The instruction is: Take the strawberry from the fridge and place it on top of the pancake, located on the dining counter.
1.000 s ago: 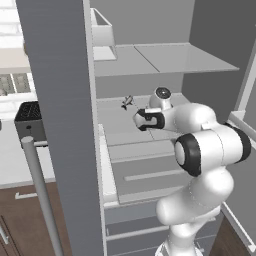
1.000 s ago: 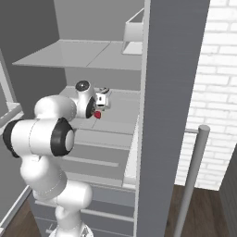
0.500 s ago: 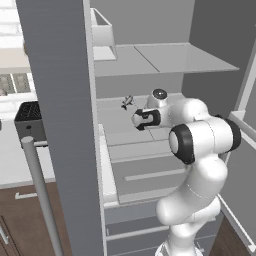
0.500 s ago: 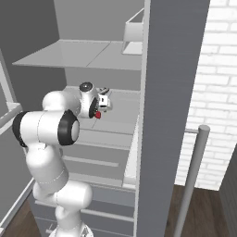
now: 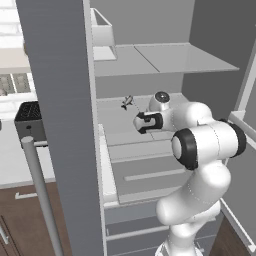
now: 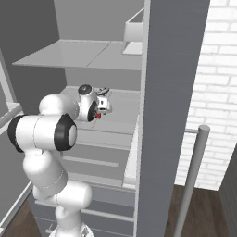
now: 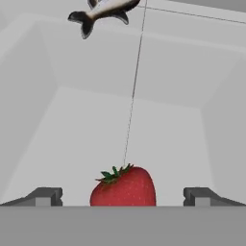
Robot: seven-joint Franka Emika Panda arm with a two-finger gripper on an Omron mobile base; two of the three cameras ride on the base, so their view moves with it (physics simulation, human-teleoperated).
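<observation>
End effector point(image 7: 123, 196) astride strawberry point(image 7: 124, 186), cap up-left

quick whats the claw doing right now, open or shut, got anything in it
Claw: open, holding nothing. The strawberry sits on the fridge shelf between the two fingertips, not gripped.

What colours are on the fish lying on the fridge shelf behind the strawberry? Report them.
Silvery-grey body with a dark tail and fins; the fish shows best in the hand view.

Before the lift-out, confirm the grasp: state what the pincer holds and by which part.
Nothing is held. The pincer stands wide open, its tips either side of the small red strawberry with green cap, not touching it.
</observation>
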